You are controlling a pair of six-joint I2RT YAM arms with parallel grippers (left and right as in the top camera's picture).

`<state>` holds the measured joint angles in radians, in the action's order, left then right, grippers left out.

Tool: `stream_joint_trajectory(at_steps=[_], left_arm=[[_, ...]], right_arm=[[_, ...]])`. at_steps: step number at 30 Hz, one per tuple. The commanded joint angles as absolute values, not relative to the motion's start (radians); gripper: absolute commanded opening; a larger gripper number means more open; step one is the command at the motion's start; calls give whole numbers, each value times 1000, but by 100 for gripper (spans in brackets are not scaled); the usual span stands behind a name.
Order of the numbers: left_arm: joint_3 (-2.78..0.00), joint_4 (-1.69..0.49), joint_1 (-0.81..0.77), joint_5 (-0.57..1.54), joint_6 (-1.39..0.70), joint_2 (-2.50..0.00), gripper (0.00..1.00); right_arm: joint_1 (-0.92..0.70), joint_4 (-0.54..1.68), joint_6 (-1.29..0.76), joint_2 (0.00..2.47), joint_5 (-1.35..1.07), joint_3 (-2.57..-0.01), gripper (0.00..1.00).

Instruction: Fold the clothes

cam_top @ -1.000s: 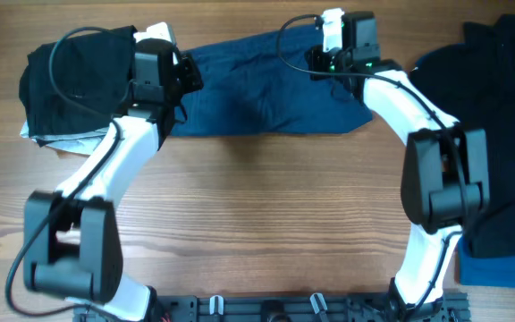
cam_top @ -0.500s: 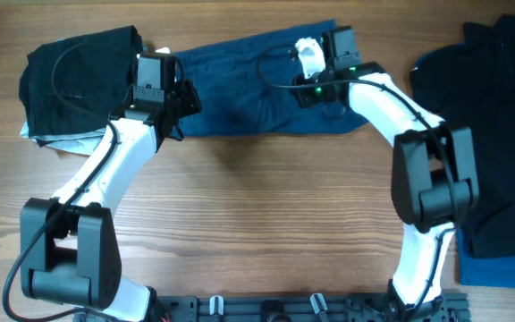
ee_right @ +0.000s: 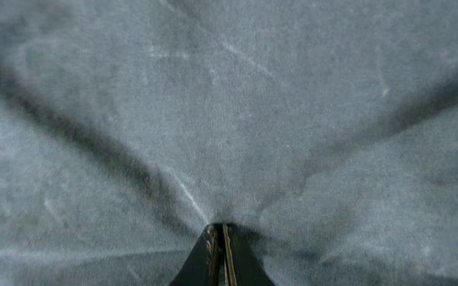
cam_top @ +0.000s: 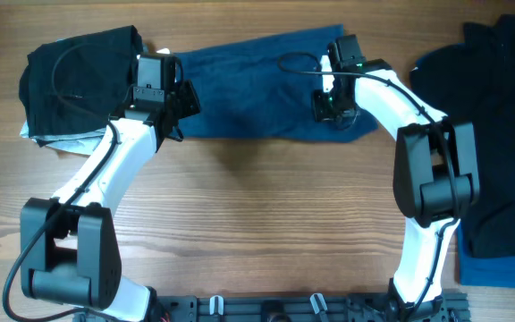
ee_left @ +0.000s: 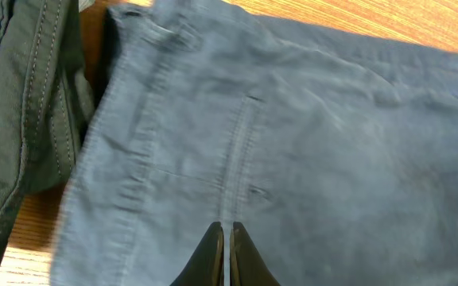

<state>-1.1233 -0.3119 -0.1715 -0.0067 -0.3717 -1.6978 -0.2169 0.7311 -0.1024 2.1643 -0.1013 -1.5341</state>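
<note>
Tightly pinched on the denim shorts with the right gripper, jaws pressed together, creases fanning out from the tips. Reaches in from the right side, white forearm slanting across the table, wrist bent down onto the shorts' right end. Equally narrow at the left gripper: jaws together, tips hovering over the denim at the fly seam, just under the waistband; cannot tell whether any cloth sits between them. Stretches diagonally up from the near edge, wrist over the shorts' left end. Spread flat along the far side, between a black garment at left and a black polo shirt at right.
</note>
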Motion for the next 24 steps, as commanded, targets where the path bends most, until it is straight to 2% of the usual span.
stream_joint_trajectory(at_steps=[1,9,13,14,17,24], left_arm=[[-1122,-311,-181,-9,-374,-1698,4],[-1122,-303,-195,-8,-374,-1698,4],[-1122,-262,-218,36,-373,-1698,4],[-1122,-251,-222,36,-373,-1698,4],[-1122,-170,-223,36,-373,-1705,4],[-1122,91,-213,24,-366,-1826,4]], right_arm=[[-192,814,-137,2153,49,-1477,4],[-192,898,-130,1990,56,-1477,4],[-192,869,-103,1911,44,-1477,4],[-192,850,-104,1896,44,-1477,4],[-192,756,-104,1877,44,-1477,18],[-190,482,-104,1889,45,-1477,17]])
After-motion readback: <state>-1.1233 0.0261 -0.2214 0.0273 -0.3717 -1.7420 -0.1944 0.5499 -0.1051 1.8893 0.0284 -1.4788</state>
